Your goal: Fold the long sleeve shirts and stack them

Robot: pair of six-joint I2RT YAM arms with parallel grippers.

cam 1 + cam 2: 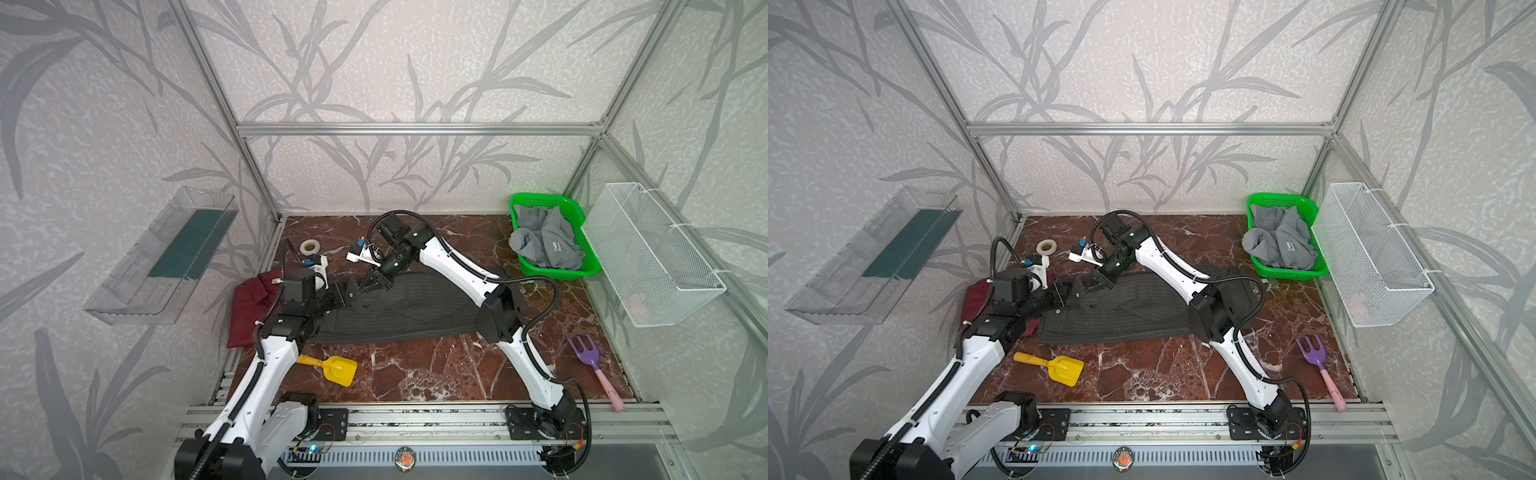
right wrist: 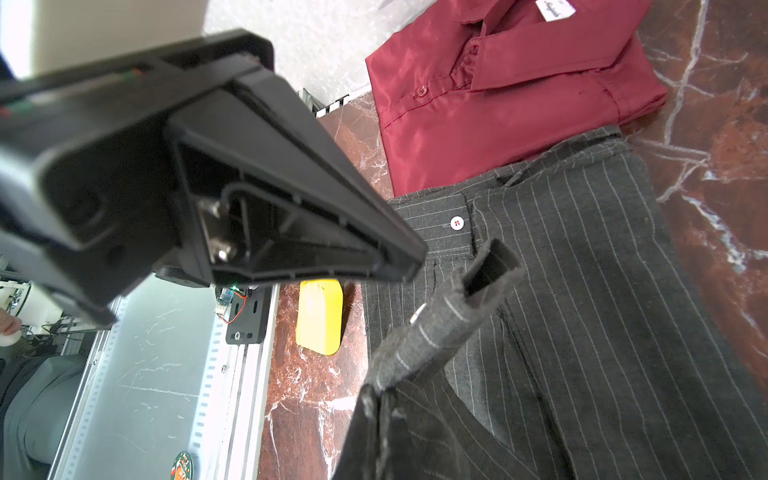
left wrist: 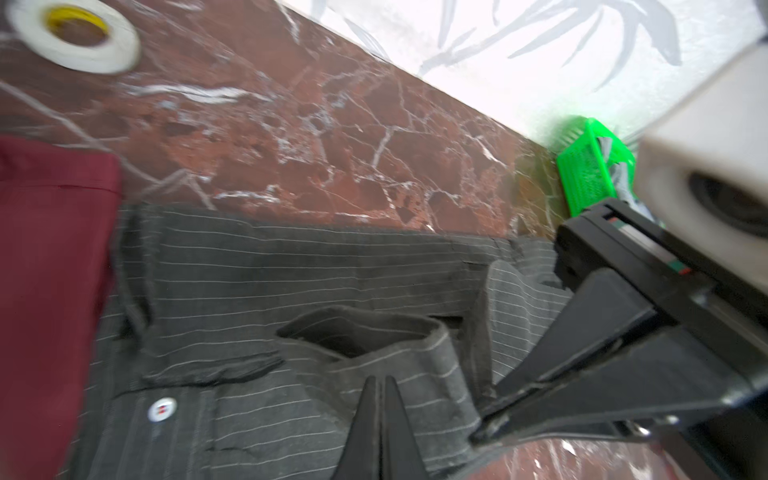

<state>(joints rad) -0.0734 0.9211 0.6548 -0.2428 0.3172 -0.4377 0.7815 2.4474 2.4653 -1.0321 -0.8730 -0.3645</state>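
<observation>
The dark pinstriped long sleeve shirt point(image 1: 415, 311) point(image 1: 1142, 307) lies spread across the middle of the table. My right gripper point(image 2: 376, 395) point(image 1: 376, 286) is shut on its sleeve and holds the cuff point(image 2: 453, 316) point(image 3: 395, 353) raised off the shirt. My left gripper point(image 3: 380, 380) point(image 1: 351, 291) hovers right beside that cuff. Its fingers are pressed together and no cloth shows between them. The maroon shirt point(image 1: 249, 307) point(image 2: 519, 95) lies folded at the left, touching the pinstriped one. The light grey shirt point(image 1: 544, 245) is bunched in the green basket point(image 1: 557, 272).
A roll of white tape point(image 1: 311, 247) sits behind the left arm. A yellow toy shovel point(image 1: 340, 370) lies in front of the shirt and a purple rake point(image 1: 586, 357) at the front right. A white wire basket point(image 1: 652, 257) hangs on the right wall, a clear tray point(image 1: 166, 257) on the left.
</observation>
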